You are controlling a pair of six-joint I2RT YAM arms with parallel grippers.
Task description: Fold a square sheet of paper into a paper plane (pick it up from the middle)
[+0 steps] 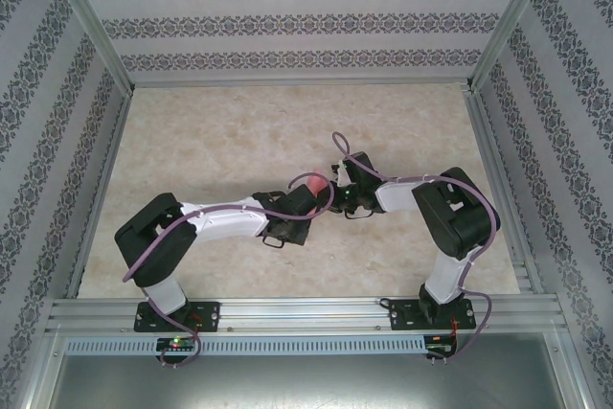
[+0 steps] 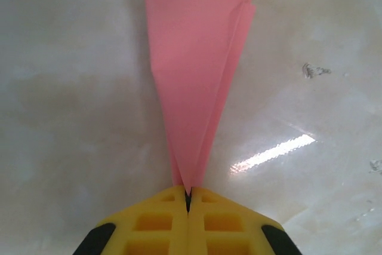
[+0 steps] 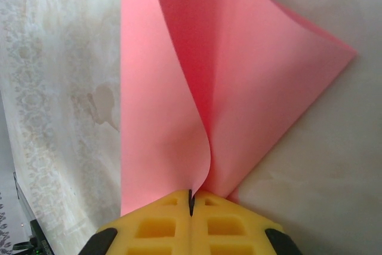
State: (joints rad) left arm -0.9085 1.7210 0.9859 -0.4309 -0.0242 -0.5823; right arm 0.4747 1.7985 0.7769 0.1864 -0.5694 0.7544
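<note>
Your left gripper point(image 2: 188, 194) clamps narrow folded point of thin salmon-pink paper sheet point(image 2: 194, 58); right gripper point(image 3: 191, 194) pinches splayed layers; overhead, they meet centre.

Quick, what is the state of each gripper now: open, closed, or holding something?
Left gripper: closed, holding the paper.
Right gripper: closed, holding the same paper.
</note>
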